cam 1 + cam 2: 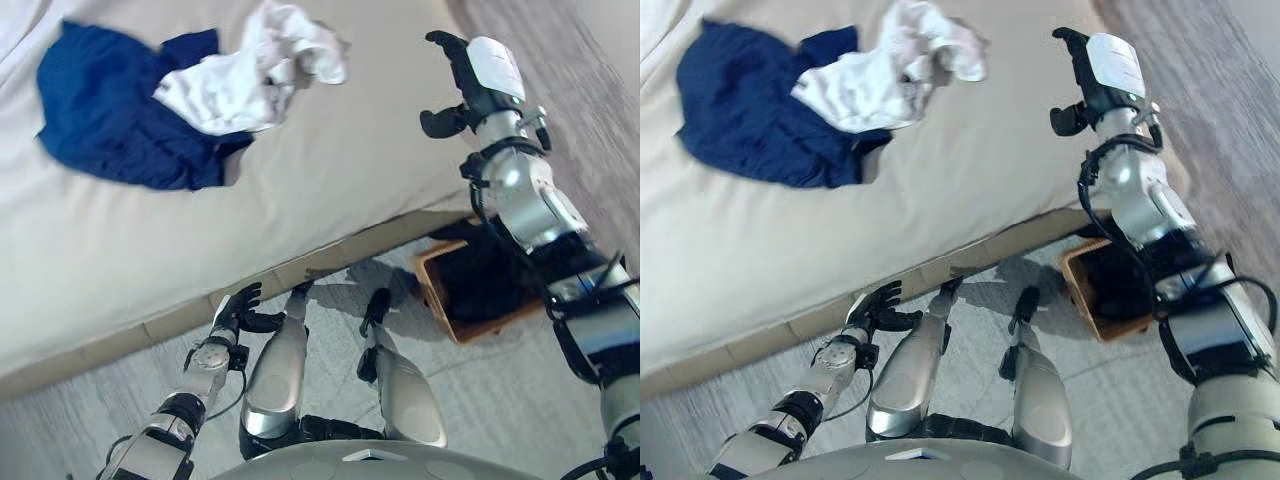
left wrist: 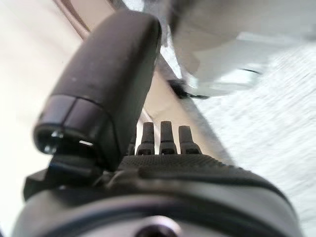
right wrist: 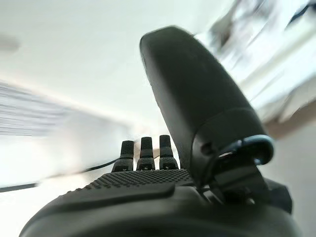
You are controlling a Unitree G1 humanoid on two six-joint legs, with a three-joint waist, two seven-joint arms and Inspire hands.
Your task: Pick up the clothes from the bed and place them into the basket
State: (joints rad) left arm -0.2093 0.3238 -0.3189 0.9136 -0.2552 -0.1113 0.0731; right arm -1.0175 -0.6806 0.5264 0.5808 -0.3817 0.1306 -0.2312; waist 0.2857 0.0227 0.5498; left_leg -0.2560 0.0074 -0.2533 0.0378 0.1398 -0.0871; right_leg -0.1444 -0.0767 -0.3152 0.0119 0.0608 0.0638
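Left hand low by the bed edge, fingers relaxed, empty | right hand raised over bed corner, spread, empty | white garment on blue garment, well apart from both hands | basket on floor under right arm | wrist views: both hands hold nothing | risk: grabbing only 1 garment, or dragging both off the bed beside the basket.

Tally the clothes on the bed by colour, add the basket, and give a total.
Blue garment: 1
White garment: 1
Basket: 1, on the floor beside the bed
Total: 3

Neither the left hand nor the right hand holds any of them.
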